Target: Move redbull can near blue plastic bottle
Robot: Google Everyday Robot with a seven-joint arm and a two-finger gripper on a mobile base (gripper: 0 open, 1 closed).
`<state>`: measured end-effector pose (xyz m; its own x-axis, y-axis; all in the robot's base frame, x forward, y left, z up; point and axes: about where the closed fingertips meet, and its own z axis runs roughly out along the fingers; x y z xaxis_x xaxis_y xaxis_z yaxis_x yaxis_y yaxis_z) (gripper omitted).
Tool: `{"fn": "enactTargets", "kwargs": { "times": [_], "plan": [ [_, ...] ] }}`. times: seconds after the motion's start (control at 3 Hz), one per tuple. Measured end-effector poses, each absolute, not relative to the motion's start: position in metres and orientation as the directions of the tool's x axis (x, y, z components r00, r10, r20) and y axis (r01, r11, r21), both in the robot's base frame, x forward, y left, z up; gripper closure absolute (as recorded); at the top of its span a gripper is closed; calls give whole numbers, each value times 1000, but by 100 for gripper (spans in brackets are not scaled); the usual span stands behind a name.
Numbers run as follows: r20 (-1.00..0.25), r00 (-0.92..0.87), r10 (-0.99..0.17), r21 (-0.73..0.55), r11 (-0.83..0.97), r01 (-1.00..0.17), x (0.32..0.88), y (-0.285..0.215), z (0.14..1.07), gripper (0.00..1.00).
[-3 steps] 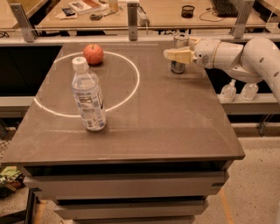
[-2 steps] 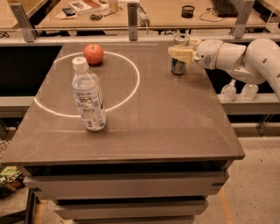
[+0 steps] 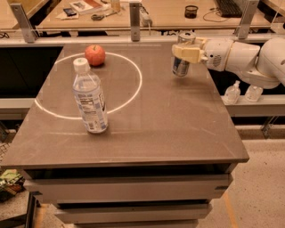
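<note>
The one camera looks down from above the near edge of the table (image 3: 178, 133), fairly close, facing the far workbench (image 3: 169, 11), with the gripper (image 3: 181, 52) clasping the redbull can (image 3: 179, 67) at far right.

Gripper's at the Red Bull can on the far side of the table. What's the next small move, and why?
Probably carry the redbull can across the table toward the blue plastic bottle: the gripper looks closed on the can's upper half, and the bottle stands well apart from it.
</note>
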<state>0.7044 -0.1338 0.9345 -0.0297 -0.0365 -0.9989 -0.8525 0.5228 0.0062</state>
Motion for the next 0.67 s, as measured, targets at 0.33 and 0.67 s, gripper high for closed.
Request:
{"fn": "enactTargets", "kwargs": {
  "times": [0.33,0.67],
  "plan": [
    [-991,-12,-135,-46,420,-906,661,-108,934,100],
    [-981,14,-195,-68,274,-959,613,-76,926,100]
  ]
}}
